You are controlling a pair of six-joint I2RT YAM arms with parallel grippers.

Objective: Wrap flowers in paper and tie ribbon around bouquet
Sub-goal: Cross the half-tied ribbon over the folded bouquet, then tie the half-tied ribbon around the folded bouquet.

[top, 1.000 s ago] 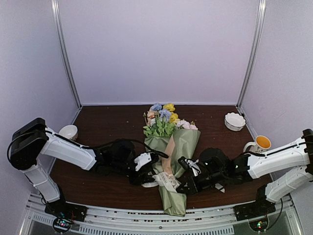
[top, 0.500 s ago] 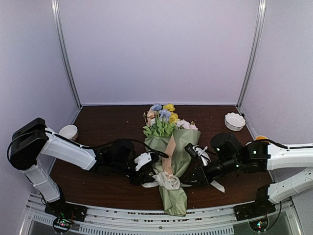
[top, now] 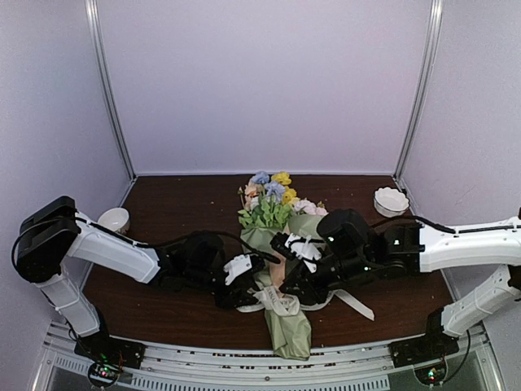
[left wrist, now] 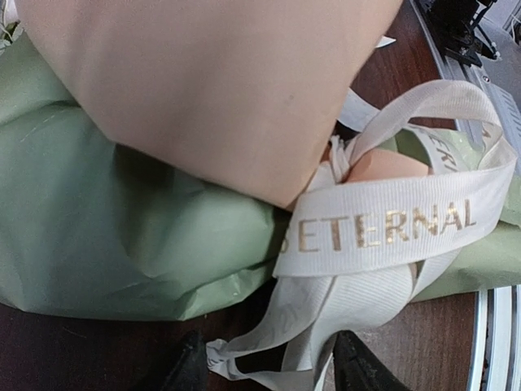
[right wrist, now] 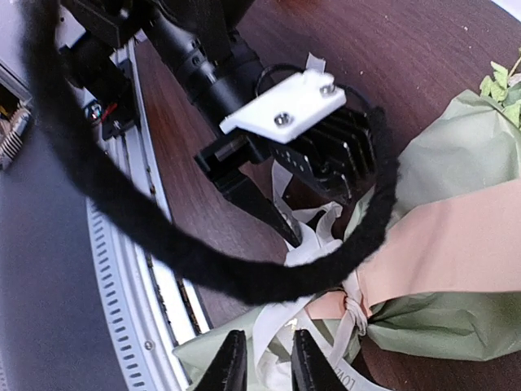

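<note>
**A:** Where does the bouquet (top: 286, 273) lie?

**B:** Flat on the table (top: 179, 204), about midway between the two arms. The flowers (top: 271, 194) point toward the far wall and the narrow paper (left wrist: 122, 228) end sits at the near edge. The ribbon (left wrist: 383, 228) goes around its waist, with what looks like a knot (left wrist: 340, 161) already drawn in and loops hanging off it. One loose tail trails on the table to the right.

**A:** And the grippers?

**B:** The left gripper (left wrist: 269, 373) sits low at the bouquet's left flank with its fingers spread. Slack ribbon strands lie in the gap, but I can't see them pinched. The right gripper (right wrist: 269, 365) hovers just above the knot from the other side, its fingers a narrow gap apart. There is ribbon below them, but nothing clamped that I can make out.

**A:** What could spoil it from here?

**B:** I'd judge the knot to be loose. A pull on the wrong strand could undo it instead of tightening it, and the paper sleeve would spring open. A one-sided tug could drag the light bouquet across the table, or off the near edge. The grippers are close enough to knock together. A black cable (right wrist: 163, 244) also loops just over the ribbon and could snag a loop.
</note>
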